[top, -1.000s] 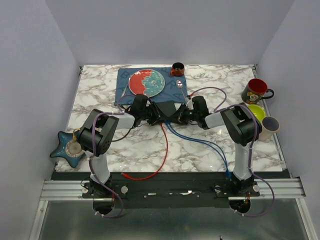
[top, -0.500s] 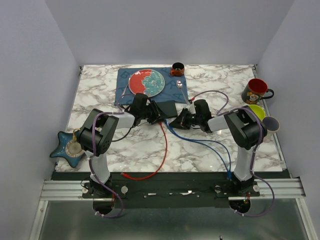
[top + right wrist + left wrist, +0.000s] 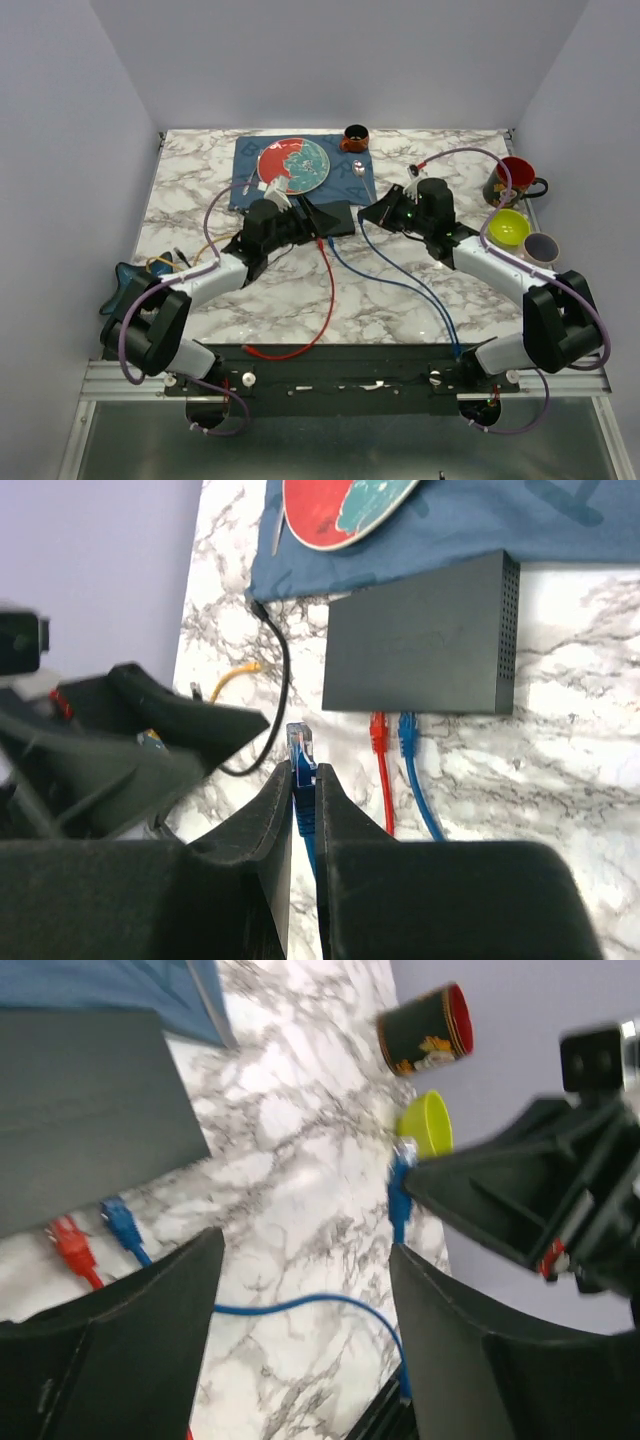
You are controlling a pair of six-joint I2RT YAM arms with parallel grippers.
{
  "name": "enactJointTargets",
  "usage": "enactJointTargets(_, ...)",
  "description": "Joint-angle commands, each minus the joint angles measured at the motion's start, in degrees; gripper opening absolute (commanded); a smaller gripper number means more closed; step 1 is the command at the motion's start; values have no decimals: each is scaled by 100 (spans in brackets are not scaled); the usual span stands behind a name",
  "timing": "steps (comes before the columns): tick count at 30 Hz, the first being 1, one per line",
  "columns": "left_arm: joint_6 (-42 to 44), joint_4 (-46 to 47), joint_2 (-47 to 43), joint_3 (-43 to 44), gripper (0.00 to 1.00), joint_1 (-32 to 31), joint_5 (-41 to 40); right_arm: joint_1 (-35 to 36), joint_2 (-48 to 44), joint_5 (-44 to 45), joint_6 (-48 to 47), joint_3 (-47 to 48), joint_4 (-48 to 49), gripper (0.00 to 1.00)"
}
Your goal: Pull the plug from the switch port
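Right wrist view: the right claw [image 3: 303,775] is clamped on a blue plug [image 3: 300,742], clear of the switch [image 3: 420,635] at the placemat [image 3: 560,525] edge. The left claw [image 3: 305,1250] gapes beside the switch. The pull looks done; next, I'd guess, the left claw takes the plug from the right.

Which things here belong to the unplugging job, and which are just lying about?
Job: switch; blue plug, pinched in the right end effector; open left end effector.
Lying about: plate, placemat, mug, green bowl, small brown cup.
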Motion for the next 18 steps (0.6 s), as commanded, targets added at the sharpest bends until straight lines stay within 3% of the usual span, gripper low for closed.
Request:
enactJointTargets(1,41,1672,-599,-957,86,-937,-616,12,-221,115,101,-208,-513,1)
enactJointTargets(2,286,1719,-757,-1063,99,-1417,-1106,21,-274,106,171,-296,-513,1)
enactJointTargets(6,499,1658,-575,-968,99,-2149,-1603,39,-633,71,304,-498,-513,1)
enactJointTargets(10,279,1903,-197,-854,99,-2458,-1796,161,-932,80,392,-639,-530,1)
enactJointTargets(16,201,1869,357,-502,98,-2626,-1682,320,-1328,141,418,-806,-688,1)
enactJointTargets(18,43,2000,576,-563,90,-2617,-1682,355,-1443,107,436,-841,-706,1)
